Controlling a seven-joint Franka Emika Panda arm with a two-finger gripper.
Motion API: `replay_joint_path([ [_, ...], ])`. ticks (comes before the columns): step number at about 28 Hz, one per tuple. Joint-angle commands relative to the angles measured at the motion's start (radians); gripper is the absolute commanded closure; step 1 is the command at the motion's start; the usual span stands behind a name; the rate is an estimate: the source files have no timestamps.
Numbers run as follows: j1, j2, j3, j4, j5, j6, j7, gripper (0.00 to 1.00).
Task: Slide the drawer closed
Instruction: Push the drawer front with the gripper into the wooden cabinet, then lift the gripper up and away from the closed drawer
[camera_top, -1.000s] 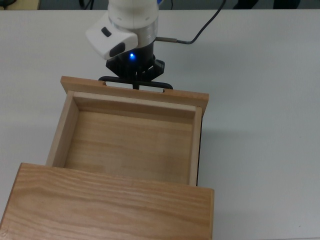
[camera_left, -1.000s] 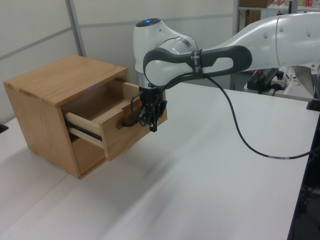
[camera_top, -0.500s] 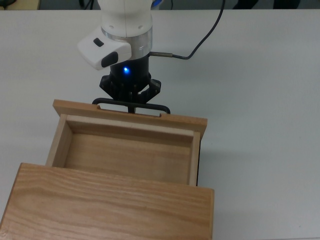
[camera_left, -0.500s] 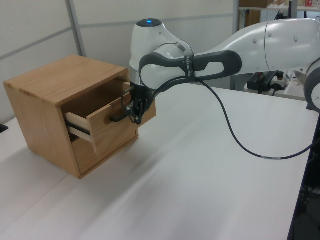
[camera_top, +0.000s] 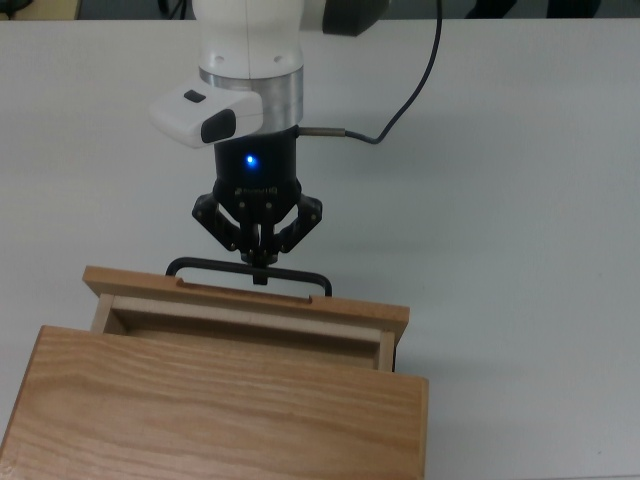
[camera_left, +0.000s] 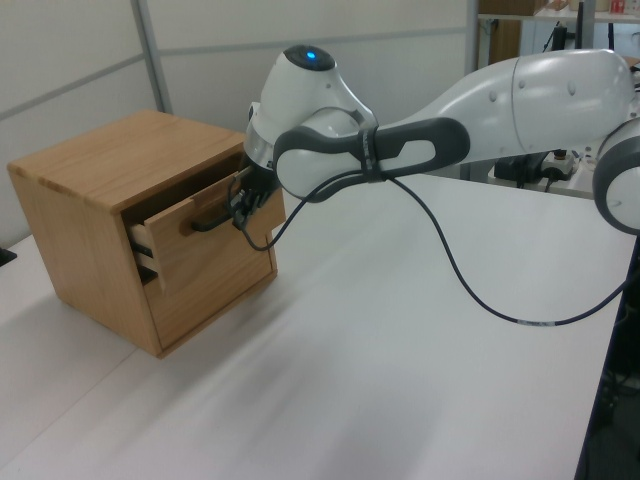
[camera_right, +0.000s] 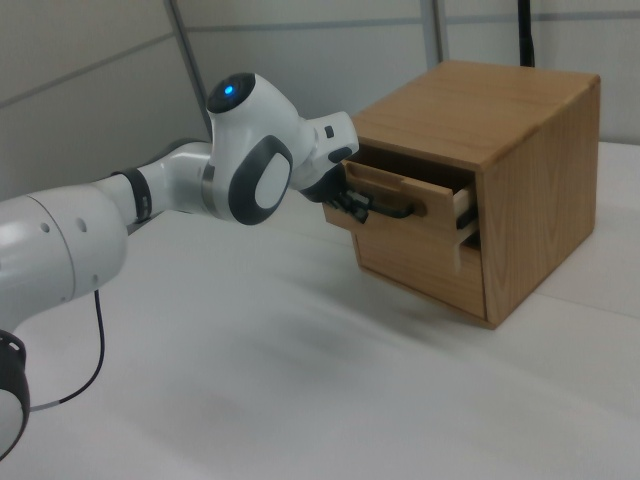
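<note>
Where the top view is nearest the camera, the grained cabinet top (camera_top: 220, 410) is seen at the lower edge; just beyond it, the drawer (camera_top: 245, 310) is left protruding by only a narrow strip, its front panel set slightly askew; the black bar handle (camera_top: 247, 271) is carried on the far face of that panel; the gripper (camera_top: 259, 262) is pressed against the middle of the handle, its fingers (camera_top: 262, 255) drawn together at the bar; a blue light is shown on the black hand above; farther off, the white arm (camera_top: 250, 50) and a black cable (camera_top: 400, 70) are seen over the pale worktop (camera_top: 520, 250).
</note>
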Motion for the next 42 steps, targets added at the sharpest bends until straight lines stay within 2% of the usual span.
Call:
replay_joint_path([
  [1,-0.009,0.043,-0.003,0.018,-0.027,0.115,-0.026,1.0],
  [8,-0.018,0.091,-0.003,-0.003,-0.038,0.307,-0.017,1.0],
  [12,-0.018,0.123,-0.003,-0.002,-0.039,0.344,-0.022,1.0],
  [16,-0.02,0.115,-0.006,-0.003,-0.038,0.34,-0.034,1.0],
  [18,-0.02,0.088,-0.006,-0.029,-0.035,0.295,-0.045,1.0],
  [25,-0.018,0.0,-0.006,-0.039,-0.035,0.053,-0.046,1.0],
  [32,-0.021,-0.017,-0.007,-0.008,-0.029,0.048,-0.048,1.0],
  [39,-0.032,0.002,-0.007,-0.008,-0.029,0.062,-0.071,1.0],
  [42,-0.038,0.025,-0.006,0.003,-0.029,0.128,-0.071,1.0],
])
